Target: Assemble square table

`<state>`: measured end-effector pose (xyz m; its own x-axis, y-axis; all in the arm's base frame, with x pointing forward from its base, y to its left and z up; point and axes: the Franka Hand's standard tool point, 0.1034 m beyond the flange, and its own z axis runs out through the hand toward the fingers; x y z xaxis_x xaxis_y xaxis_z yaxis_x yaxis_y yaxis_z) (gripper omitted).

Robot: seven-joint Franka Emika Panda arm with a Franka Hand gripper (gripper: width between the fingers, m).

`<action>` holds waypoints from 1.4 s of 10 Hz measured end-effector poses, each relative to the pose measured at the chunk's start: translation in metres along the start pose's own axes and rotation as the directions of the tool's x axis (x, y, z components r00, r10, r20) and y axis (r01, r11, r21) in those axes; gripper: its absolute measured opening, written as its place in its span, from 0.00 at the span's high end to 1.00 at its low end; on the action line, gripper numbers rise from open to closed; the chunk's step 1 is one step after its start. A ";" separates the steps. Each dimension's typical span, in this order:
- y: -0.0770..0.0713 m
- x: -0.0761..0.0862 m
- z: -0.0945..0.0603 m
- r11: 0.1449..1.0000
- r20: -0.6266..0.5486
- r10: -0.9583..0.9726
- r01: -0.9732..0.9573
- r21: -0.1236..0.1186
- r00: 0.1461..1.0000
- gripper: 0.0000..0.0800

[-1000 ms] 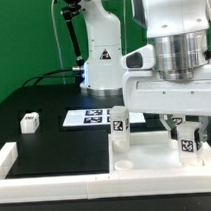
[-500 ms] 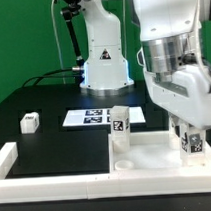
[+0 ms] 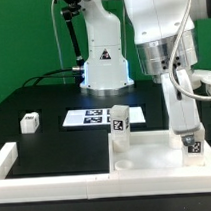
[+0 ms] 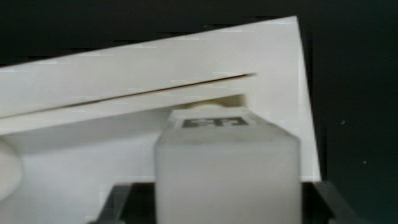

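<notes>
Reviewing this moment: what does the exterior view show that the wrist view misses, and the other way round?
Only the exterior view: the marker board, a loose leg on the black table, a standing leg upright on the slab, and the border rail.
Only the wrist view: the dark fingers flanking the held leg close up, with its tag readable.
Both: the gripper shut on the held leg, over the white slab.

we see the gripper (image 3: 191, 140) turning about its upright axis: a second ago its broad white face looks at us, now its narrow side does. the leg (image 3: 193, 145) clamped between its fingers stays in about the same place.
</notes>
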<state>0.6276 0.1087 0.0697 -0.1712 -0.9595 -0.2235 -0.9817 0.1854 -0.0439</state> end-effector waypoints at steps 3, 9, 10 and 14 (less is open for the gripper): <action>0.000 -0.001 0.000 0.996 -0.005 0.087 -0.087 0.003 0.996 0.63; 0.000 -0.005 -0.012 1.000 -0.007 0.000 0.000 0.014 1.000 0.23; 0.002 -0.003 -0.025 0.999 -0.003 -0.038 0.038 0.023 0.999 0.20; 0.006 0.023 -0.054 0.993 -0.019 -0.089 0.090 0.073 0.996 0.19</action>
<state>0.6129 0.0768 0.1166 -0.0846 -0.9762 -0.1998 -0.9844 0.1129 -0.1351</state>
